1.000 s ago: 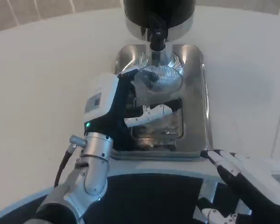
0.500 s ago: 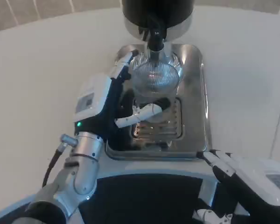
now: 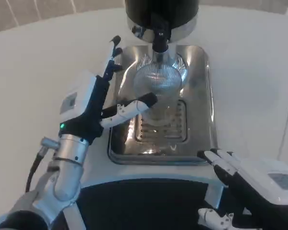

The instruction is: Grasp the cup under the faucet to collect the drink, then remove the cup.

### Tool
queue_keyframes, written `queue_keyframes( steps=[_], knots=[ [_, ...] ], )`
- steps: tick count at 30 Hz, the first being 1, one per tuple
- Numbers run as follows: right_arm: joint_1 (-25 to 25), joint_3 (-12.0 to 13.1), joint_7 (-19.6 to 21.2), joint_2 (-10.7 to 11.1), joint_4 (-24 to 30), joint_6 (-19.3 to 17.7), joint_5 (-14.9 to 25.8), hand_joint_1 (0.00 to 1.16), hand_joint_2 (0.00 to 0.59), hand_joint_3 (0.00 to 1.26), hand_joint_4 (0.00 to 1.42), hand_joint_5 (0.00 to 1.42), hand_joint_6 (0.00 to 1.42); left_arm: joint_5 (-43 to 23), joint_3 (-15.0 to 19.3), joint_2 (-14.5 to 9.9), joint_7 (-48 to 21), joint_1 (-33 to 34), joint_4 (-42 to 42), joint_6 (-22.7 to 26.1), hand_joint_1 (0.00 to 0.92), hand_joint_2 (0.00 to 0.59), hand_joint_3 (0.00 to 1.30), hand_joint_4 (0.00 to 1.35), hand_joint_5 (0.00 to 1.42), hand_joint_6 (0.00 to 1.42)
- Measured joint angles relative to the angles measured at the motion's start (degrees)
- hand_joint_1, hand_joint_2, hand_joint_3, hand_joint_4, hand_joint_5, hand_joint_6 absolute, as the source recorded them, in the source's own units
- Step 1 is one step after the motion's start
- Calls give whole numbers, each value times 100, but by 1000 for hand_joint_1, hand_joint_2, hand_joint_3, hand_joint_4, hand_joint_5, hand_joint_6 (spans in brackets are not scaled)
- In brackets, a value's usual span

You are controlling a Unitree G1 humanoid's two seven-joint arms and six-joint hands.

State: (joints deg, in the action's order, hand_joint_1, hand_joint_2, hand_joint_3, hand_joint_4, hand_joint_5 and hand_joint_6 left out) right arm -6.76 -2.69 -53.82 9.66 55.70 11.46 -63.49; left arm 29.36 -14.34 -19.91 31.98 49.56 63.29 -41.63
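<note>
The left hand hung just left of the clear ribbed cup, fingers spread apart and holding nothing, one fingertip near the glass, though I couldn't tell if it touched. The cup stood on the steel drip tray, directly under the black faucet. At the table's near edge the right hand hovered open. No readable lettering showed anywhere.

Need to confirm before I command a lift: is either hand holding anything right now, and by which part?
Nothing is held. The left hand is open beside the cup, fingers spread and apart from its wall; the right hand is open near the tray.
</note>
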Motion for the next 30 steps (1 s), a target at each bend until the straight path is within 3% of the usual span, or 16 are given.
queue_keyframes(
  steps=[6, 12, 16, 24, 30],
  knots=[
    [81, 70, 248, -38, -16, 149, 293, 269, 459, 44, 0, 0, 15, -522, 367, -189, -587, -381, -324, -377, 37, 8, 0, 29, 317, 320],
    [433, 157, 402, -147, 23, 461, 560, 272, 461, 44, 0, 0, 28, -833, 768, -606, -1009, -914, -1274, -638, 0, 43, 87, 241, 401, 276],
    [635, 229, 472, -211, 25, 735, 731, 238, 467, 15, 0, 0, 58, -871, 992, -854, -1209, -1437, -1989, -607, 0, 56, 108, 302, 434, 268],
    [1103, 451, 502, -236, -16, 1572, 1130, 146, 468, 0, 0, 0, 35, -795, 1164, -1336, -1870, -2668, -3410, -495, 0, 61, 79, 267, 365, 200],
    [1891, 458, 571, -211, -403, 2242, 1526, 131, 483, 0, 0, 0, 32, -653, 1363, -1651, -2369, -3372, -4428, -364, 0, 62, 62, 226, 336, 131]
  ],
)
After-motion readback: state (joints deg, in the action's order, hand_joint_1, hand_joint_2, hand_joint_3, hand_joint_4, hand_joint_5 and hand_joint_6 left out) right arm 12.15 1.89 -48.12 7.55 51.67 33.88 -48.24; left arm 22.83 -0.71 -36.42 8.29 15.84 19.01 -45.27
